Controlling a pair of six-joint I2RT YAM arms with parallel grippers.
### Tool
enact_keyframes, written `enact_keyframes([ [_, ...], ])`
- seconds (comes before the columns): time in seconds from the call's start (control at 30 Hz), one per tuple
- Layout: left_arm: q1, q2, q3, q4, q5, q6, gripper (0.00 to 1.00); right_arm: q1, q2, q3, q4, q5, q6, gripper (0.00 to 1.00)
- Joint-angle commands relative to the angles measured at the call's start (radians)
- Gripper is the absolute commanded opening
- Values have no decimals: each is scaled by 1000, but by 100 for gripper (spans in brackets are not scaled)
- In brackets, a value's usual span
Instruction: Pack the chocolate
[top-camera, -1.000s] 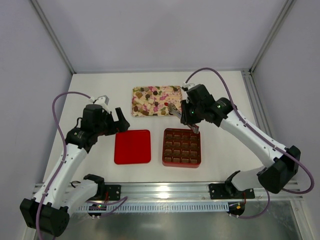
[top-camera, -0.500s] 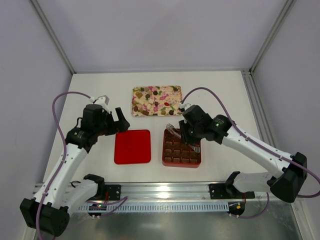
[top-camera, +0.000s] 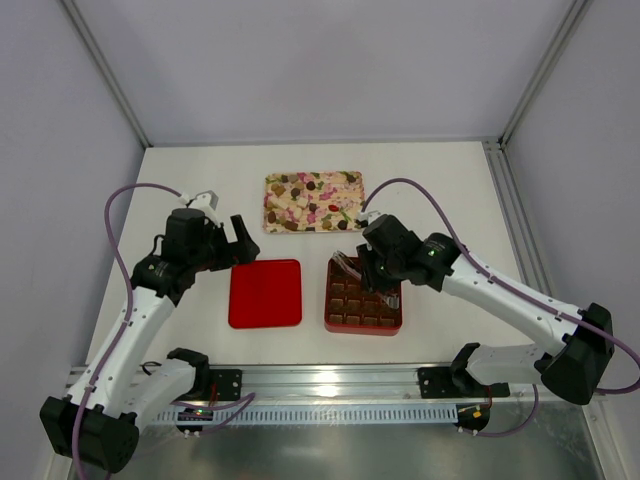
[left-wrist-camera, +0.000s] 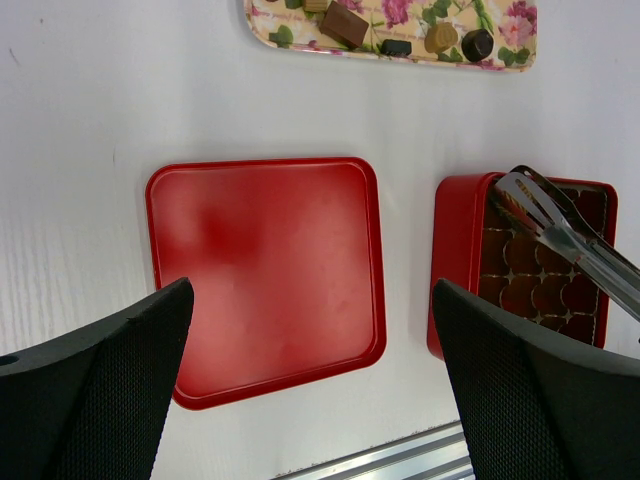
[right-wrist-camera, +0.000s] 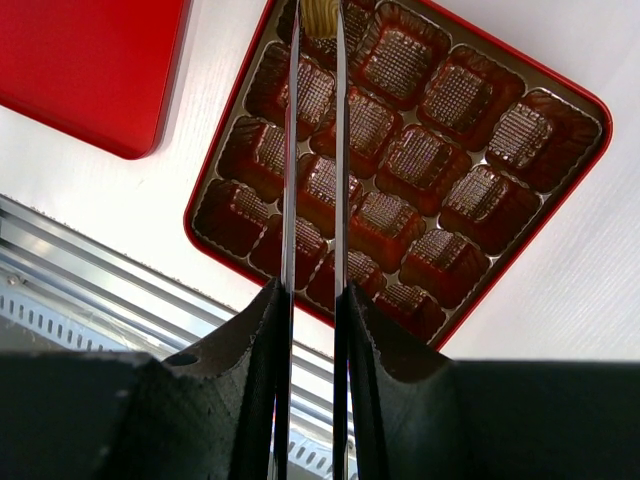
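Several chocolates (top-camera: 312, 186), dark brown and tan, lie on the floral tray (top-camera: 285, 213); some show in the left wrist view (left-wrist-camera: 345, 22). The red box (top-camera: 330, 300) with its brown gridded insert (right-wrist-camera: 455, 100) stands front centre. My right gripper (top-camera: 376, 264) (right-wrist-camera: 312, 290) is shut on metal tongs (right-wrist-camera: 290, 150). The tong tips pinch a tan chocolate (right-wrist-camera: 318, 14) just over the box's back left cells. The tongs also show in the left wrist view (left-wrist-camera: 560, 225). My left gripper (top-camera: 238, 241) (left-wrist-camera: 312, 285) is open and empty above the red lid (left-wrist-camera: 265, 270).
The red lid (top-camera: 265, 293) lies flat just left of the box. The metal rail (top-camera: 330, 385) runs along the near edge. White walls and frame posts enclose the table.
My right arm has swung from the floral tray down to the red box with the tongs, then lowered slightly. The left arm has not moved.
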Motion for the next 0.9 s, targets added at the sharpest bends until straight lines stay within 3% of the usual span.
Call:
enact_keyframes([
  [0.0,4,-2,26,12,-5,11,100,7,-16,-4,24,16,9,28],
  [0.4,4,1,27,12,-8,13,100,7,-34,3,18,5,5,43],
  [0.57,4,0,26,12,-8,13,100,7,-46,9,14,4,5,44],
  [0.73,4,0,27,10,-8,14,99,7,-31,104,-6,8,-23,44],
  [0.87,4,-2,26,10,-10,14,100,-2,87,259,-29,43,-72,44],
])
